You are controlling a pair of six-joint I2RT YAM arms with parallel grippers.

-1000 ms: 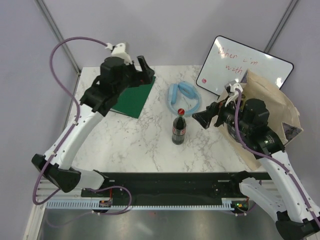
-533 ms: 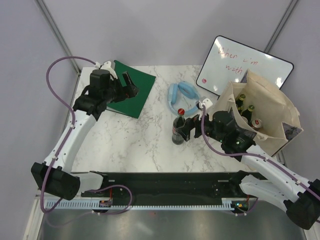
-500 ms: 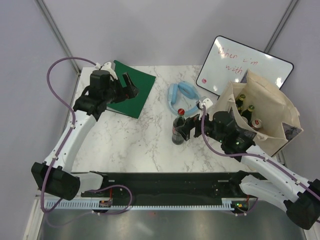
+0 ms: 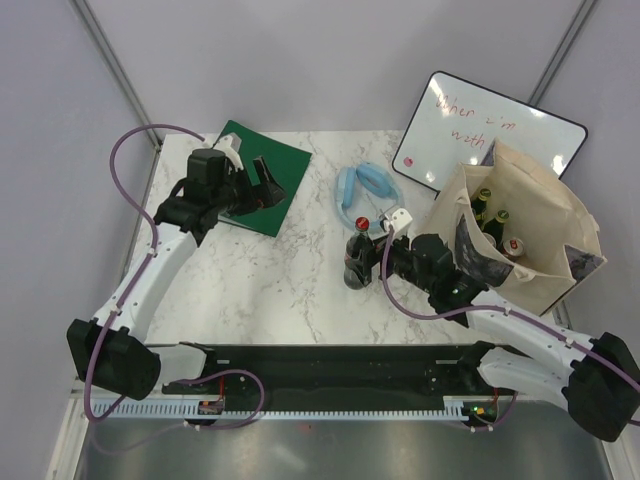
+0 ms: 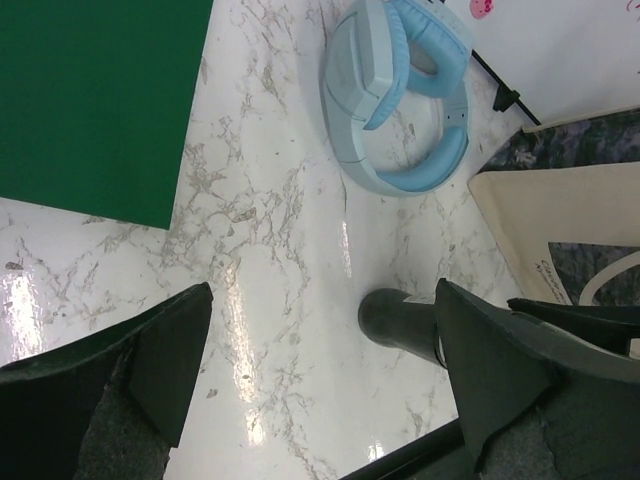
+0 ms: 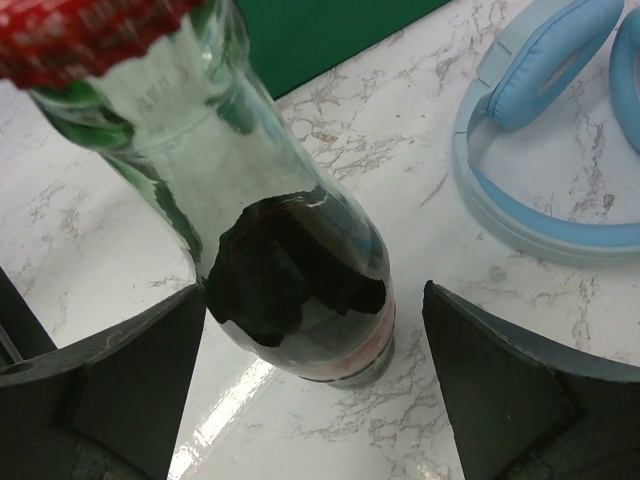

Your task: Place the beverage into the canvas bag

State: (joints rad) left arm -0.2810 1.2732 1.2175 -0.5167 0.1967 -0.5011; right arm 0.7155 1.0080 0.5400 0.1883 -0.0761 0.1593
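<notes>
White marble table (image 4: 260,290) holds the dark glass cola bottle with a red cap (image 4: 356,264), standing left of the tall tan canvas bag (image 4: 545,250). Right gripper (image 6: 310,385) has just reached it: wide jaws sit either side, not squeezing, so grabbing comes next. Left gripper (image 4: 262,186) hangs open, empty.

A glass beverage bottle (image 6: 290,280) stands on the white marble table (image 6: 420,150) and fills the centre of the frame. Its red cap (image 6: 80,40) sits at the upper left, and dark liquid shows below the clear neck. The right gripper (image 6: 312,330) is spread wide around the bottle's lower body. One dark finger (image 6: 120,390) sits just beside the glass at lower left. The other, at lower right, stands clearly apart from it. Light blue headphones (image 6: 540,150) lie at the upper right. The corner of a green mat (image 6: 330,40) shows at the top edge.
</notes>
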